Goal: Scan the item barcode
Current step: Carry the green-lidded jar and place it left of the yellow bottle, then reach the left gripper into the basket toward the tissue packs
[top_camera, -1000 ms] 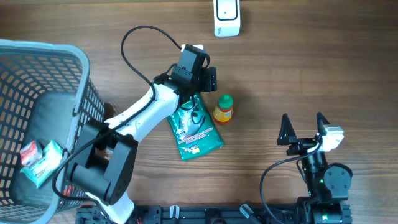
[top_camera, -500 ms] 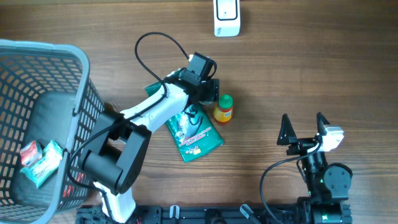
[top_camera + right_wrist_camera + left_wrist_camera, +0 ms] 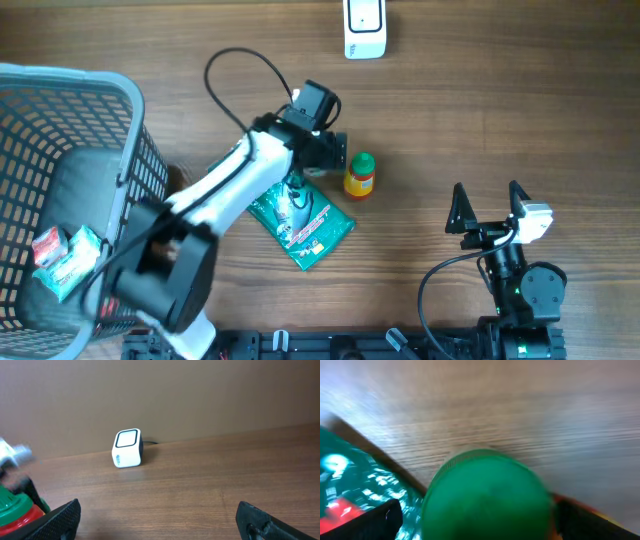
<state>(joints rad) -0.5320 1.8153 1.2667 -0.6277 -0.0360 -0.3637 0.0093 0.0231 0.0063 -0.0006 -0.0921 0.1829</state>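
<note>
My left jaws stand wide apart, one finger on each side of a green-lidded jar (image 3: 359, 175), which stands upright about the middle of the counter (image 3: 500, 100). In the left wrist view its green cap (image 3: 485, 495) fills the gap between my fingers, with the counter showing across the upper part. The picture is smeared, so I cannot tell whether either pad touches it. I would not call it gripped. Just beside the jar, towards the near edge, a green packet (image 3: 300, 220) lies flat under my left arm. My right jaws are also apart and hold nothing, parked by the near edge towards the right corner.

The scanner (image 3: 364, 28) sits at the far edge, well apart from the jar, and my right wrist camera looks at its window (image 3: 126, 440). A basket (image 3: 100, 90) with a few small boxes (image 3: 62, 258) takes up the left edge.

I judge this to be the set-down step, with the jar as the item let go. Nothing is being shown to the scanner now. Next I should rise clear of the jar without tipping it or snagging the packet. Then I should move back to the basket, leaving the jar on the counter.
</note>
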